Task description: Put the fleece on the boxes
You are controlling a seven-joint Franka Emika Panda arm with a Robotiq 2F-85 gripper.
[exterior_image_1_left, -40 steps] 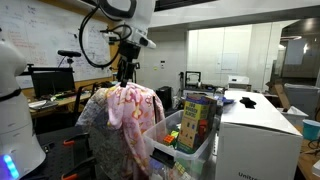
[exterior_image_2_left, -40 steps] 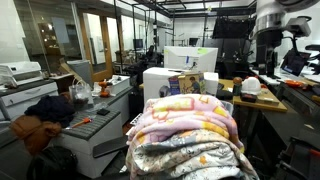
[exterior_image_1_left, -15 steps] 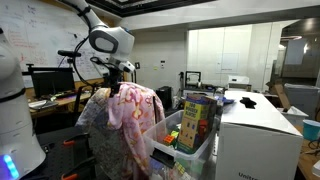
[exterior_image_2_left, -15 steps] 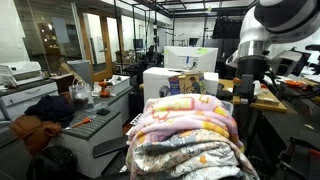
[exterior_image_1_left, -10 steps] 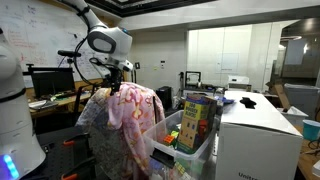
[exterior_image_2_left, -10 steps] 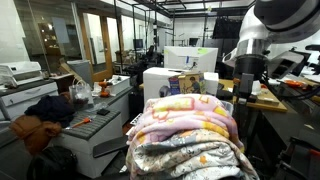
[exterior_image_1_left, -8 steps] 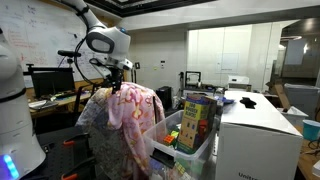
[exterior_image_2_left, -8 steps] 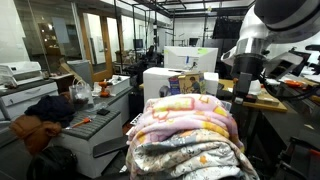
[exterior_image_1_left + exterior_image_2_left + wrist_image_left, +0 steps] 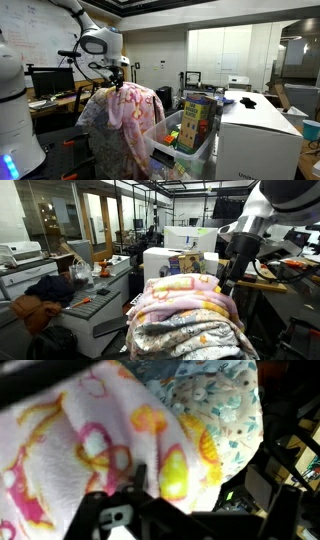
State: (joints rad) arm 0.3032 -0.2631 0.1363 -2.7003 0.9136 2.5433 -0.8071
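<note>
The pink fleece (image 9: 128, 118) with yellow, white and red shapes hangs over a chair; it also shows in an exterior view (image 9: 185, 302). It fills the left of the wrist view (image 9: 80, 440). The gripper (image 9: 113, 87) hangs at the fleece's top edge, also seen in an exterior view (image 9: 228, 280). In the wrist view its fingers (image 9: 198, 485) stand apart, open, with fleece between them. The boxes (image 9: 196, 117), colourful cartons in a clear plastic tub (image 9: 190, 152), stand beside the chair. They also show behind the fleece in an exterior view (image 9: 190, 265).
A pale grey-white patterned cloth (image 9: 225, 405) lies under the fleece on the chair (image 9: 190, 340). A white cardboard box (image 9: 255, 135) stands next to the boxes. Desks with monitors (image 9: 50, 82) are behind the arm. Printers and a dark jacket (image 9: 45, 290) sit at the side.
The arm has come down a little and moved sideways. The gripper now sits at the fleece's top. The fleece and boxes have not moved.
</note>
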